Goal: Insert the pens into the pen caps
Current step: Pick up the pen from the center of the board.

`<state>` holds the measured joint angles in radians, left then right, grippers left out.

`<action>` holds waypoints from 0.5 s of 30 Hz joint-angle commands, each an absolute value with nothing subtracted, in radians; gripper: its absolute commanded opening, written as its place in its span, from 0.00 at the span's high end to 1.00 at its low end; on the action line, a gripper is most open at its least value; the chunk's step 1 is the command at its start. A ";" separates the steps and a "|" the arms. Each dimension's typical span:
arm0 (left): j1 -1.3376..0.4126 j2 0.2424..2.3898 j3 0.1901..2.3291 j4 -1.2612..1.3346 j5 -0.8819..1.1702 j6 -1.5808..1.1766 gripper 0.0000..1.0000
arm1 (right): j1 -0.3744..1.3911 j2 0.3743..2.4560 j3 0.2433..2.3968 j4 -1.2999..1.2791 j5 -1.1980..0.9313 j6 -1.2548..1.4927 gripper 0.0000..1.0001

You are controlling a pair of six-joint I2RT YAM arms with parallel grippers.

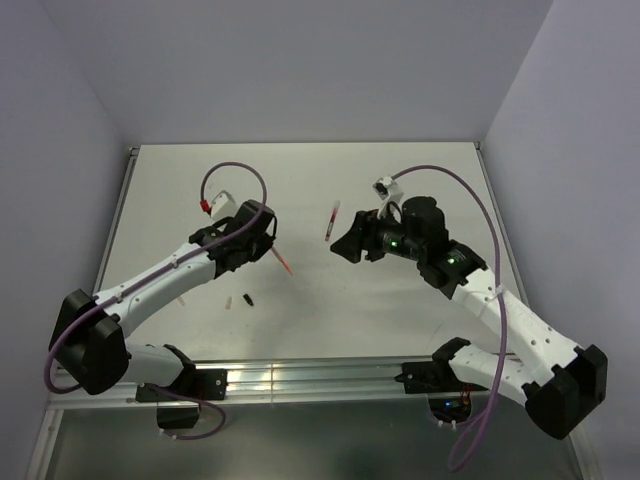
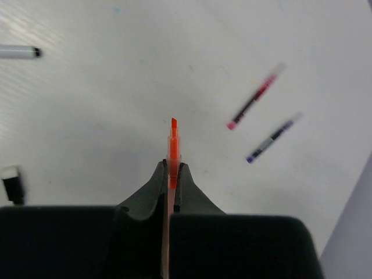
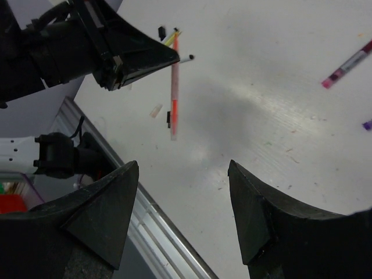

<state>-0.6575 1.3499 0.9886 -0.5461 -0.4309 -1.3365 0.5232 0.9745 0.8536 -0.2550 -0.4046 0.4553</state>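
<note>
The left gripper (image 2: pixel 172 174) pinches the orange pen (image 2: pixel 172 142), its tip jutting forward above the table (image 2: pixel 116 87), the arm stretched toward mid-table. The right gripper (image 3: pixel 183 165) hovers empty, jaws spread wide, near the red pen (image 1: pixel 330 222); a black pen cap (image 1: pixel 247 298) lies by the left forearm

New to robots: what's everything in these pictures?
orange pen: one, orange, in left jaws
red pen: one, red, middle of table
purple pen: one, dark purple, beside red pen
yellow pen: one, yellow, half-hidden behind left jaws
white pen: one, white, black tip, near yellow pen
whitish caps: two, whitish, table's near-left
black cap: one, black, beside whitish cap
table: one, white
arms: two, white-black, near edge
left jaws: shut on orange pen
right jaws: open, empty
</note>
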 commanded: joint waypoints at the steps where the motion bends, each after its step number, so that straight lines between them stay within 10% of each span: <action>1: -0.748 1.302 1.068 -0.474 -0.492 -1.250 1.00 | 0.603 1.041 0.919 -0.178 -0.408 0.454 0.29; 15: -0.888 1.304 1.146 -0.402 -0.552 -1.189 1.00 | 0.690 1.207 0.937 -0.092 -0.373 0.480 0.29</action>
<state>-0.8738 1.3159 1.1057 -0.4511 -0.5182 -1.2194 0.6731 1.1900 0.8867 -0.1532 -0.3969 0.4736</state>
